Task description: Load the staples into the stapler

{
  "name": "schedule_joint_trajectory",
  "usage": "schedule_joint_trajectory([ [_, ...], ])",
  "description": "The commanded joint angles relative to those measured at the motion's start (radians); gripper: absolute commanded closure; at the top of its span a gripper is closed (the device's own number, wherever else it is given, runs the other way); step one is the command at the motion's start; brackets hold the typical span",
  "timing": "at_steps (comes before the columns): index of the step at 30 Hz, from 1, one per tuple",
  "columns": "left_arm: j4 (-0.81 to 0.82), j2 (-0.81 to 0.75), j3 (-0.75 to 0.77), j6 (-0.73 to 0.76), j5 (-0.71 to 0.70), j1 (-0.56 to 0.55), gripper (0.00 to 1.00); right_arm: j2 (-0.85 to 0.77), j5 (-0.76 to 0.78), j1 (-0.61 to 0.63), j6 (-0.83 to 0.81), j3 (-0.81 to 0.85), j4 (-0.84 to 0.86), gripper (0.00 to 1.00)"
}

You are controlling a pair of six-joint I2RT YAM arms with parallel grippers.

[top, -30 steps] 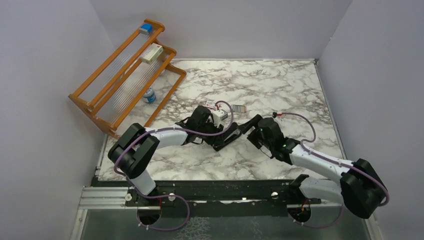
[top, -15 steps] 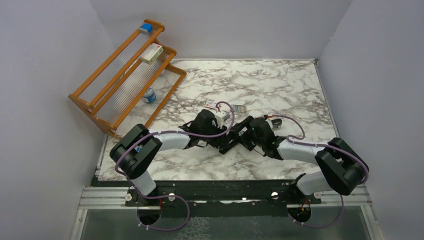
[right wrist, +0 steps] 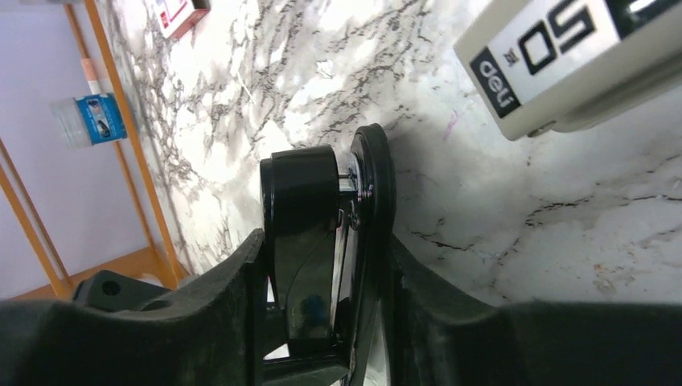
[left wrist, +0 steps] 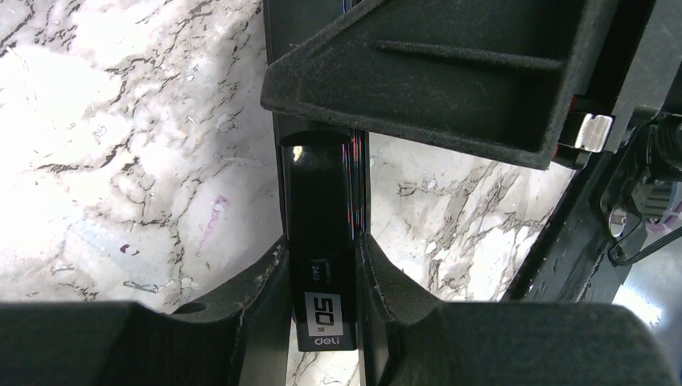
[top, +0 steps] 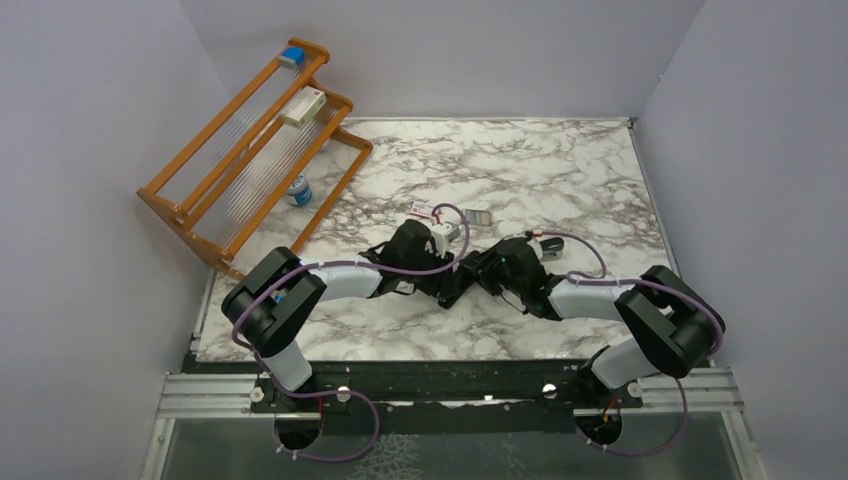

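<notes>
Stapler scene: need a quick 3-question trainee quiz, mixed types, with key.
1. True or false: the left claw is clamped on the stapler.
2. The right claw straddles: A) the stapler, B) a red-and-white packet, C) an orange rack rail.
3. Fill in: in the left wrist view, the label on the stapler shows the number ___.
Key: 1 true; 2 A; 3 50.
</notes>
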Motion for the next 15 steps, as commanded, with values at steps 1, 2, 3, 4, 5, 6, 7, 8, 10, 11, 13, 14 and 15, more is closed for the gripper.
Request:
schedule_joint_trajectory([
  [1,-0.027,-0.006,0.052,0.081,-0.007,-0.014,1.00,-0.049,0.033,0.003,-0.157,-0.012,0.032,0.45],
  [2,-0.047,-0.002,0.066,0.102,-0.018,-0.014,1.00,-0.065,0.032,0.003,-0.177,-0.008,0.010,0.27],
  [3,-0.072,0.004,0.083,0.124,-0.031,-0.013,1.00,-0.085,0.031,0.003,-0.200,-0.004,-0.013,0.20],
  [4,-0.093,0.010,0.099,0.144,-0.047,-0.013,1.00,-0.107,0.033,0.003,-0.215,-0.001,-0.043,0.16],
  [5,-0.113,0.018,0.113,0.166,-0.063,-0.013,1.00,-0.136,0.042,0.003,-0.226,0.000,-0.082,0.14],
  [6,-0.129,0.027,0.128,0.184,-0.073,-0.013,1.00,-0.169,0.053,0.003,-0.237,-0.002,-0.121,0.12],
  [7,-0.138,0.033,0.139,0.203,-0.079,-0.013,1.00,-0.206,0.066,0.003,-0.247,-0.004,-0.166,0.12],
  [8,-0.149,0.034,0.148,0.226,-0.087,-0.011,1.00,-0.249,0.085,0.003,-0.255,-0.007,-0.210,0.11],
  [10,-0.170,0.068,0.167,0.258,-0.105,-0.006,1.00,-0.341,0.133,0.003,-0.261,-0.011,-0.308,0.11],
  [11,-0.188,0.078,0.182,0.276,-0.114,-0.001,1.00,-0.396,0.161,0.003,-0.265,-0.012,-0.358,0.11],
  [13,-0.217,0.094,0.211,0.313,-0.138,0.010,1.00,-0.510,0.225,0.003,-0.290,-0.017,-0.443,0.11],
  [14,-0.228,0.104,0.226,0.334,-0.149,0.014,1.00,-0.571,0.253,0.003,-0.306,-0.020,-0.481,0.11],
  [15,-0.237,0.115,0.241,0.360,-0.162,0.016,1.00,-0.631,0.281,0.003,-0.332,-0.025,-0.506,0.11],
])
